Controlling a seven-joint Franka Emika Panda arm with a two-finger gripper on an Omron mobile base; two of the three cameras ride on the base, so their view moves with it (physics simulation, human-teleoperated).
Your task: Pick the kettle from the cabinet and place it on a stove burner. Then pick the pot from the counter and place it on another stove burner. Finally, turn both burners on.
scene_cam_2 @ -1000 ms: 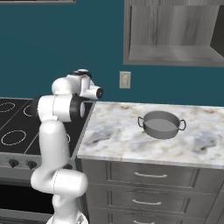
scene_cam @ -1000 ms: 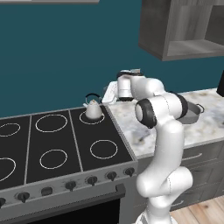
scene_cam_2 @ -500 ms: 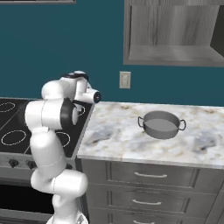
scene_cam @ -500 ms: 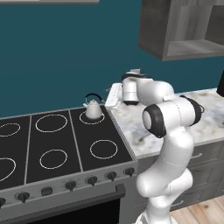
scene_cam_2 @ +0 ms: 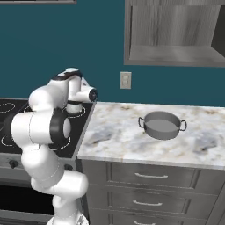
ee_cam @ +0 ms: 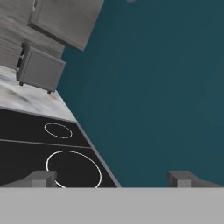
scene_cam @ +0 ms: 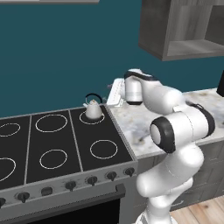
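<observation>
One kettle (scene_cam: 93, 109) sits upright on the back-right ring of the cooktop (scene_cam: 61, 144), near the cooktop's rear right corner, so the first placement looks done and the pot (scene_cam_2: 161, 125) is the thing next to handle. One pot, standing alone on the counter (scene_cam_2: 118, 136) toward its middle and nearer the back edge, apart from everything else. It's a wide shallow grey metal pot with no lid and two small loop handles, one on each side; judging by look, it is rigid, moderately heavy for its size, with smooth slippery walls and nothing fragile about it. Best hold is probably the rim wall pinched between the fingers, or one of the loop handles; a single handle grip would likely let it tip, so the rim near a handle seems safer. The gripper (ee_cam: 109, 178) is fully open and holds nothing, both fingertips (ee_cam: 40, 178) wide apart in the hand view, pointing out over the cooktop toward the teal wall. Counts: one kettle, one pot, six white burner rings on the cooktop, one wall cabinet (scene_cam_2: 173, 33) with an open shelf niche above the counter, one wall outlet (scene_cam_2: 125, 80) behind the counter's back edge.
</observation>
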